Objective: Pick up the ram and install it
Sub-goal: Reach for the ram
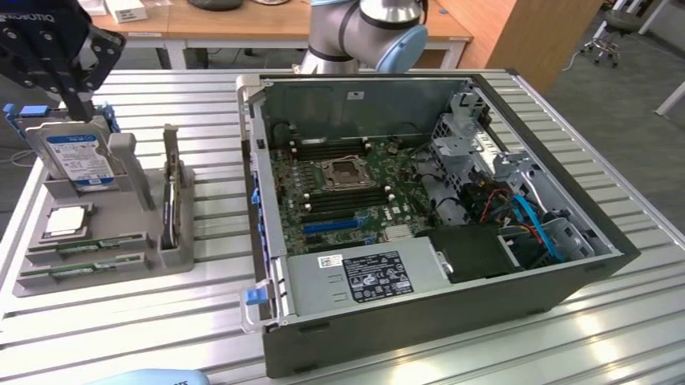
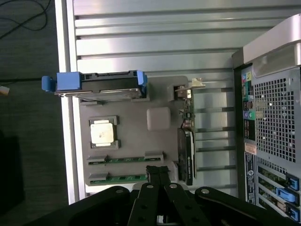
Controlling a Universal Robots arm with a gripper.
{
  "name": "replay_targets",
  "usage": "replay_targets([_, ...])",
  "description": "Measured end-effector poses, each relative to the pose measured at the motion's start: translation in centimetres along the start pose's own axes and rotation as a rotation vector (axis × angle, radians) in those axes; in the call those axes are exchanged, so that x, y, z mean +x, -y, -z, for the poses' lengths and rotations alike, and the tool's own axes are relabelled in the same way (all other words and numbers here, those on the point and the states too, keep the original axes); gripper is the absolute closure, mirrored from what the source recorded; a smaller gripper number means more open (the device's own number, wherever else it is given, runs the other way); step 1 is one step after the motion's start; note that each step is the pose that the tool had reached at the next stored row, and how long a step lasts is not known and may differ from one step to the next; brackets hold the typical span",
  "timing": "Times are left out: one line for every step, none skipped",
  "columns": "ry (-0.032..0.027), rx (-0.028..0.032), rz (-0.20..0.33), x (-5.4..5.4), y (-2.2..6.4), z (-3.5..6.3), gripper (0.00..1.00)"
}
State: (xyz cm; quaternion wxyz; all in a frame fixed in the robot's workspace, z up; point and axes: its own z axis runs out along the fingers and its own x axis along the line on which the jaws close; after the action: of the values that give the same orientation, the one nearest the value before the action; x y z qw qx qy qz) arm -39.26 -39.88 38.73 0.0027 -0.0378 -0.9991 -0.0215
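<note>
Gripper (image 2: pixel 157 172) first: fingers pinched shut, nothing between them, hanging up over the grey tray (image 2: pixel 160 96) w/o touching anything. Per the wrist cam, lined up roughly w/ one end of the ram (image 2: pixel 124 178). Two green sticks actually, parked side by side in their own grooves at the tray end away from the hard drive (image 2: pixel 99 84), w/ the square processor chip (image 2: pixel 102 132) sat between drive and sticks. Neither stick lifted, both seated.

So imo: approach part of the pick. Nothing grabbed, install not started. PC case (image 1: pixel 450 321) open on the table just beside the tray, on the exterior view's right, w/ the motherboard (image 1: pixel 321 204) exposed and long dark memory slots (image 1: pixel 321 148) either side of the CPU socket (image 1: pixel 348 172). No idea from here whether the slot latches are open, too small to tell.

Needs for the grab, going by the above: jaws opened up before any descent, then squared across the thin edge of one stick. Not the chip, not the drive. Very little board to hold, prob easy to tilt or snag in the groove, so a clean straight lift seems the safe bet. Same deal for seating it later, tbh: stick parallel to a slot, no twist.
</note>
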Motion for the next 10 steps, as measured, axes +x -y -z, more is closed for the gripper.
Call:
replay_targets([-0.0005,0.0000,0.000,0.2,0.02,-0.01,0.90])
replay_targets([-0.0011,0.0001,0.000,0.5,0.04,-0.01,0.90])
replay_targets([-0.0017,0.0001,0.000,0.7,0.06,-0.02,0.90])
replay_targets([-0.0024,0.0002,0.000,1.0,0.08,-0.02,0.90])
replay_targets([-0.0031,0.0002,0.000,1.2,0.10,-0.03,0.90])
replay_targets([-0.0039,0.0003,0.000,1.4,0.11,-0.04,0.90])
replay_targets([-0.0048,0.0004,0.000,1.7,0.13,-0.05,0.90])
replay_targets([-0.0057,0.0004,0.000,1.9,0.15,-0.05,0.90])
replay_targets([-0.0067,0.0005,0.000,2.0,0.16,-0.06,0.90])
replay_targets([-0.0077,0.0006,0.000,2.2,0.17,-0.07,0.90])
